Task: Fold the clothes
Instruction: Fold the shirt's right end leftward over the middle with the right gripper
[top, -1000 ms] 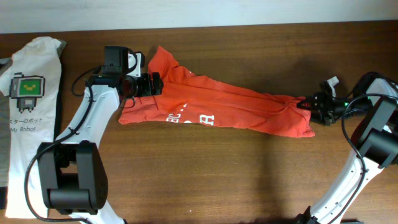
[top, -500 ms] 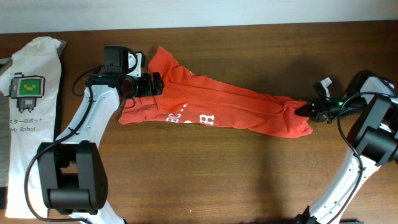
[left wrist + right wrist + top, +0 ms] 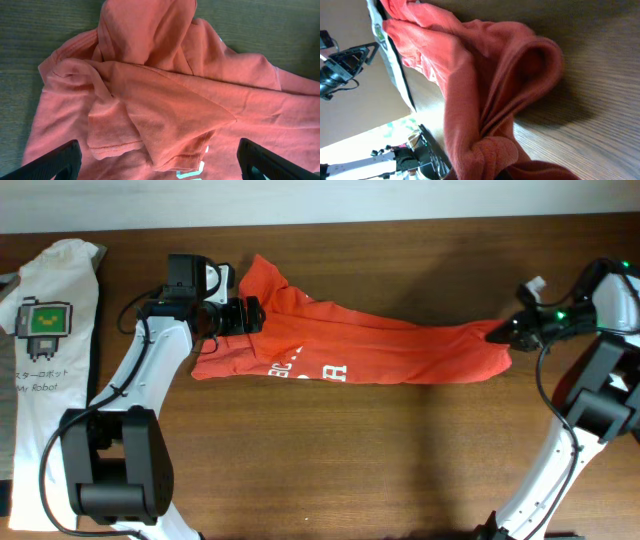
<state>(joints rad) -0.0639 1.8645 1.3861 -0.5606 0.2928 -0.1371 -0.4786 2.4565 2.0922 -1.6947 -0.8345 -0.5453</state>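
Note:
The clothes, a red-orange T-shirt (image 3: 350,350) with white lettering, lies stretched in a long band across the table. My right gripper (image 3: 505,332) is shut on its far right end and holds that end slightly off the wood. In the right wrist view the bunched fabric (image 3: 485,95) fills the jaws and hides them. My left gripper (image 3: 245,315) hovers open over the shirt's crumpled left part. Its dark fingertips (image 3: 55,160) straddle folded layers of cloth (image 3: 165,100) without pinching them.
A white T-shirt (image 3: 45,330) with a green pixel-robot print lies along the table's left edge, beside the left arm. Bare brown tabletop (image 3: 350,460) runs in front of the red shirt. The wall edge is close behind it.
My right gripper has shut on the shirt's right end and pulled it up and towards the back, drawing the fabric out longer and straighter. The left arm has not moved.

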